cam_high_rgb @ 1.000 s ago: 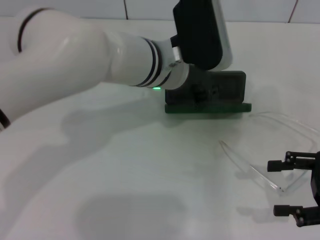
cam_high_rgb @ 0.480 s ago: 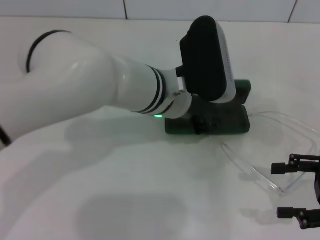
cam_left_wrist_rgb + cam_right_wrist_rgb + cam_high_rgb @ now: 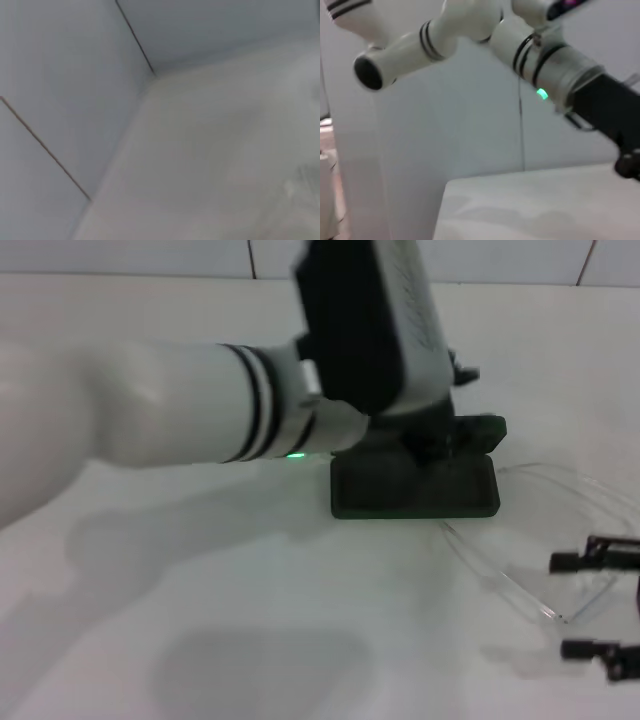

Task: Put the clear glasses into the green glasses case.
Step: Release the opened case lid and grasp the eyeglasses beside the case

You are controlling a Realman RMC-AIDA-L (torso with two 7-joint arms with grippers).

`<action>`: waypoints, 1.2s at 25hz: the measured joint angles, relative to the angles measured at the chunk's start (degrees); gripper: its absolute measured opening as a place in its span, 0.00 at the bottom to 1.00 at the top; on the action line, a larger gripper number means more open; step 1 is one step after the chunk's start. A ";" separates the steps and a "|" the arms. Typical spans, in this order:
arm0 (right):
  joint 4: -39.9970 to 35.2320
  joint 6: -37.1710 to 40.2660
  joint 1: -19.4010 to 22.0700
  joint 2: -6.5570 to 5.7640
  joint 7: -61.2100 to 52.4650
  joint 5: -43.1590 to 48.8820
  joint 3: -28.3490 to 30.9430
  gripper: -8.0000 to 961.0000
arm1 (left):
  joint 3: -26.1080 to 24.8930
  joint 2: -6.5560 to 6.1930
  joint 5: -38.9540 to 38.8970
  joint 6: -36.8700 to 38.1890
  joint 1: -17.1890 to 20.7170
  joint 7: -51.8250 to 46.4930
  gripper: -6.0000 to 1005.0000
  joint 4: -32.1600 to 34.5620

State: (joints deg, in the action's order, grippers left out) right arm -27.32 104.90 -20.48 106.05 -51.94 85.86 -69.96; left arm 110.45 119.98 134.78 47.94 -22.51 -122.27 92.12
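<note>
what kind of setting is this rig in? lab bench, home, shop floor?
Most likely a lab or test bench, not a home. A plain white table backs onto a bare white tiled wall. The only props are the green glasses case and the clear glasses, nothing domestic.

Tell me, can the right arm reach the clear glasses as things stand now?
Probably yes. The right claw is open, its fingers well above the clear glasses, with nothing between; the left claw is over the green glasses case.
</note>
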 joint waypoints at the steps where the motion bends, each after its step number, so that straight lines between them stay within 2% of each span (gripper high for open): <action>1: -0.02 0.80 -0.01 -0.08 -0.05 0.01 1.52 0.78 | -0.43 -0.03 -3.69 -2.22 2.17 1.68 0.40 0.96; 3: -0.33 2.78 -0.23 -0.38 -0.52 0.00 5.17 0.78 | -1.04 -0.06 -9.30 -5.42 5.14 3.99 0.40 1.27; 6: -3.41 4.82 -0.76 -0.87 -4.23 0.04 11.32 0.78 | -2.22 -0.09 -22.91 -11.30 10.46 10.75 0.40 -0.82; 10: -15.78 4.46 -1.01 -1.21 -13.05 5.45 16.91 0.78 | -4.66 -0.11 -45.56 -11.09 15.25 27.48 0.40 -6.69; 11: -19.36 4.52 -1.03 -1.03 -15.03 8.18 18.02 0.78 | -5.91 -0.13 -53.08 -8.43 16.32 33.73 0.40 -9.01; 12: -22.19 4.62 -1.04 -0.85 -16.21 10.29 18.80 0.78 | -6.69 -0.15 -57.09 -6.57 16.87 37.10 0.40 -10.49; 13: -25.57 4.76 -1.13 -0.54 -17.25 12.59 19.46 0.78 | -9.56 -0.16 -68.28 0.79 17.68 46.05 0.40 -15.87; 14: -29.42 4.90 -1.49 -0.21 -18.17 16.13 19.80 0.78 | -10.04 -0.16 -69.79 2.40 17.70 47.24 0.40 -16.81; 17: -36.19 5.53 -3.70 0.33 -20.85 23.65 19.84 0.78 | -16.92 -0.28 -81.25 18.56 16.37 55.36 0.40 -29.22; 21: -40.59 8.86 -8.88 0.65 -25.29 32.08 19.46 0.77 | -26.07 -0.40 -82.48 33.59 9.03 55.88 0.40 -48.41; 24: -43.58 10.59 -12.33 1.44 -27.90 38.66 19.39 0.77 | -29.93 -0.62 -81.99 38.72 4.59 57.98 0.40 -58.88; 27: -46.69 12.25 -14.98 2.62 -29.88 44.65 18.16 0.76 | -32.00 -0.75 -81.64 40.75 3.16 60.90 0.40 -64.24; 30: -49.53 13.70 -16.46 3.44 -32.19 48.77 14.96 0.76 | -32.17 -0.63 -81.16 40.84 3.41 61.95 0.40 -64.75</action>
State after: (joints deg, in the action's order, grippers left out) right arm -76.85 118.60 -36.94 109.50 -84.13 134.63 -55.00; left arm 78.27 119.35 53.63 88.79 -19.10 -60.32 27.37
